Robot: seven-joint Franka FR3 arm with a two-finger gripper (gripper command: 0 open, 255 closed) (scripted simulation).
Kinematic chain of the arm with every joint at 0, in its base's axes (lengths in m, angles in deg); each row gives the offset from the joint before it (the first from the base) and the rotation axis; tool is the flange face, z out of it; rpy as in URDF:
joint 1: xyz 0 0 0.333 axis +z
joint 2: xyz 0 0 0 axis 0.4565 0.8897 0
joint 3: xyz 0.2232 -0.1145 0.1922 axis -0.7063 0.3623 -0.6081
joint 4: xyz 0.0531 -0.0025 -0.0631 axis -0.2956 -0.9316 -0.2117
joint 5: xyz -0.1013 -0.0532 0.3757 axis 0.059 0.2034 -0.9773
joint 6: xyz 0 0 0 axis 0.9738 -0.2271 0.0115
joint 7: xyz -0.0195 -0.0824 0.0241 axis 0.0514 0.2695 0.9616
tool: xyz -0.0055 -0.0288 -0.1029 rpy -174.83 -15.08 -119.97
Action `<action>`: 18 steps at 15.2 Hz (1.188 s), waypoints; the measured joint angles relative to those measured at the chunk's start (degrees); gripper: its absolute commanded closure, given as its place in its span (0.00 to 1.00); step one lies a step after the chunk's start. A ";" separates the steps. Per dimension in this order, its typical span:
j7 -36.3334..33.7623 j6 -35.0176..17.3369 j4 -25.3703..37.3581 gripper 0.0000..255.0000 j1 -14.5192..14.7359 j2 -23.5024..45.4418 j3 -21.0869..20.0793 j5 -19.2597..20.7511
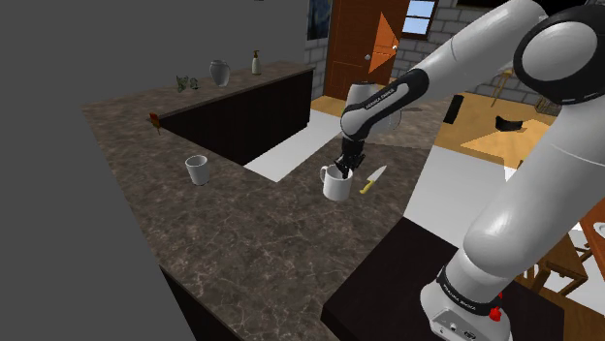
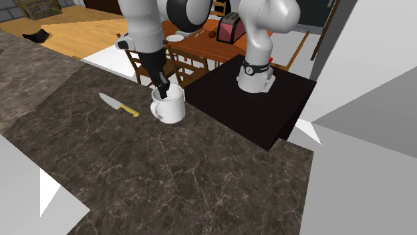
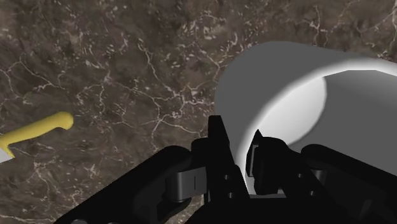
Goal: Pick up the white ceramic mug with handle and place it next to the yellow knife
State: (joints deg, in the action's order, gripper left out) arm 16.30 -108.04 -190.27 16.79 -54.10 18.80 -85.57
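A white mug (image 1: pixel 336 184) (image 2: pixel 170 107) stands upright on the dark marble counter (image 1: pixel 242 242), and its base looks to be resting on the stone. My black gripper (image 1: pixel 344 167) (image 2: pixel 162 92) (image 3: pixel 245 149) comes down onto its rim. It is shut on the mug wall (image 3: pixel 286 95), one finger inside and one outside. The yellow-handled knife (image 1: pixel 373 179) (image 2: pixel 119 105) lies flat a short way from the mug, its yellow handle (image 3: pixel 38 127) pointing toward the mug. The mug's handle (image 2: pixel 155 111) faces left in the shoulder view.
A second white mug (image 1: pixel 198 170) stands farther along the counter toward the shoulder view's left. A vase (image 1: pixel 220 73) and a bottle (image 1: pixel 256 63) sit on the far ledge. The counter edge drops off just behind the knife. A dining table with a toaster (image 2: pixel 231 28) stands beyond.
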 measured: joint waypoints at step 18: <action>27.74 1.29 7.64 1.00 -13.64 6.50 13.24 -1.29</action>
State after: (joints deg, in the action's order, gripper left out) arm 44.04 -106.75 -182.64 3.14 -47.60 32.04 -86.86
